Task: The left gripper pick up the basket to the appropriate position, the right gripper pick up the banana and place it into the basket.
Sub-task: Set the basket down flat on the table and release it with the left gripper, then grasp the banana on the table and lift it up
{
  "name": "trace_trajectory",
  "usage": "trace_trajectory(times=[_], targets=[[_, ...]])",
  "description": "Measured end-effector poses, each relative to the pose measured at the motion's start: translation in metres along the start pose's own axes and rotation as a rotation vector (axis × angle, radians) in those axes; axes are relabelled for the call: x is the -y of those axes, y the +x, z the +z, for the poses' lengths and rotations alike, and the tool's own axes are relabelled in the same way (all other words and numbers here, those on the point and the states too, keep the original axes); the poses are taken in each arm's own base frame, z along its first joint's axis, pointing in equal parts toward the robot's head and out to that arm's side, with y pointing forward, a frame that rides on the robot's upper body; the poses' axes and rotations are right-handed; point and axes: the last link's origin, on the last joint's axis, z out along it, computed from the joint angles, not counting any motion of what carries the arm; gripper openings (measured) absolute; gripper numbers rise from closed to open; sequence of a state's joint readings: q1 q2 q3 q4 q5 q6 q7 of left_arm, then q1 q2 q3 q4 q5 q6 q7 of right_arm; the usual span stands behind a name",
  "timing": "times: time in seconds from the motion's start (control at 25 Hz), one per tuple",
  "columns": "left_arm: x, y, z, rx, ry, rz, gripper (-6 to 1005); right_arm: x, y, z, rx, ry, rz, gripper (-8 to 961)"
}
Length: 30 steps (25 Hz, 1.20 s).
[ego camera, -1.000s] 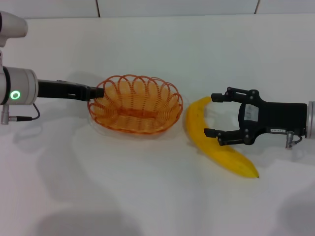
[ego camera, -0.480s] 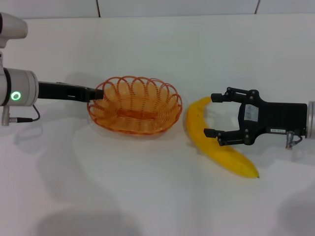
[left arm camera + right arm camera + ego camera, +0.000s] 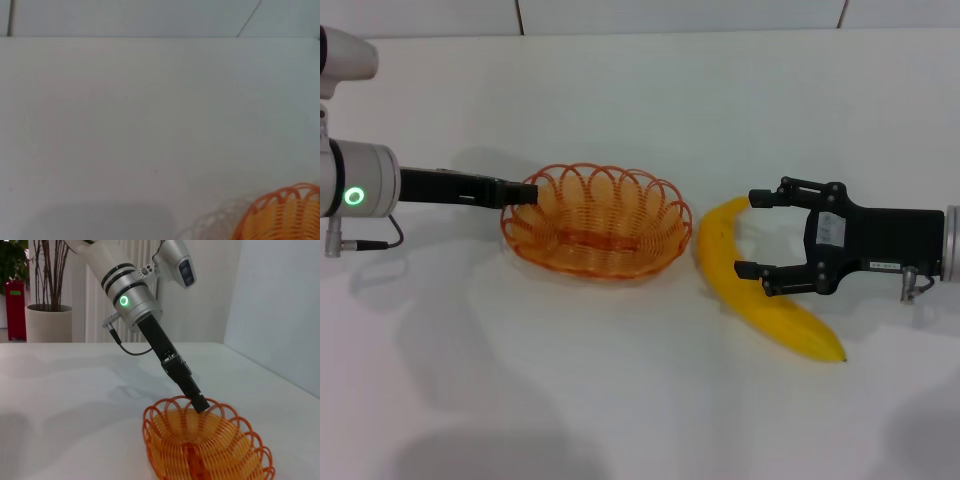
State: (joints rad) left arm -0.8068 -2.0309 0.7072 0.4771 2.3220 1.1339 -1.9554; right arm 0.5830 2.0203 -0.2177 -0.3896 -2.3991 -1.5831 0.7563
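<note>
Black fingers of the left gripper [image 3: 525, 192] starting to open at the looped rim at the left end of the basket [image 3: 596, 221], arm reaching in from the left edge of the head view with a silver wrist cylinder and a green ring light [image 3: 355, 196]. Seen from the right wrist view too: left gripper [image 3: 200, 403] slanting down onto the far rim of the basket [image 3: 207, 446], fingertips starting to open at one loop. Orange woven wire, oval, see-through, sitting at the middle of the white table [image 3: 620, 400] (whether resting on the surface or just lifted cannot be told). Only a corner of the basket [image 3: 282, 215] in the left wrist view, with a faint lacy shadow beside it on the table. Further right, the right gripper [image 3: 760, 235] spread wide, lying level, one finger near the upper end of the banana [image 3: 755, 288] and the other over its middle, fingers on either side of the fruit's upper half without clamping it. Yellow, curved, dark at its lower tip, lying on the table just beside the right end of the basket, apart from the rim. Behind the table in the right wrist view, a potted plant [image 3: 47, 300] with bare stems in a pale pot, and a red object [image 3: 16, 310] at the edge.
</note>
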Motion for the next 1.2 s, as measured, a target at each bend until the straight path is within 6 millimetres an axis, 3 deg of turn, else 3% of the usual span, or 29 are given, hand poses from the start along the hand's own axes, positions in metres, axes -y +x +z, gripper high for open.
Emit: trace_trajectory(times=[0.4,0.64,0.72,0.88,1.2], targets=[[-0.002,0.001,0.001,-0.001,-0.008,0.024,353,0.0,0.001,-0.002,-0.002,0.005,0.003,890],[0.003,0.011,-0.011,-0.043,0.021,0.074,567,0.0,0.003,-0.006,-0.002,0.017,0.007,891],[0.003,0.011,-0.014,-0.048,0.02,0.078,712,0.0,0.003,-0.006,-0.002,0.017,0.008,891],[0.001,0.008,-0.027,-0.074,-0.01,0.103,712,0.0,0.003,-0.007,-0.001,0.018,0.009,891],[-0.008,-0.005,-0.059,-0.286,-0.091,0.207,711,0.0,0.004,-0.009,0.009,0.038,0.013,891]])
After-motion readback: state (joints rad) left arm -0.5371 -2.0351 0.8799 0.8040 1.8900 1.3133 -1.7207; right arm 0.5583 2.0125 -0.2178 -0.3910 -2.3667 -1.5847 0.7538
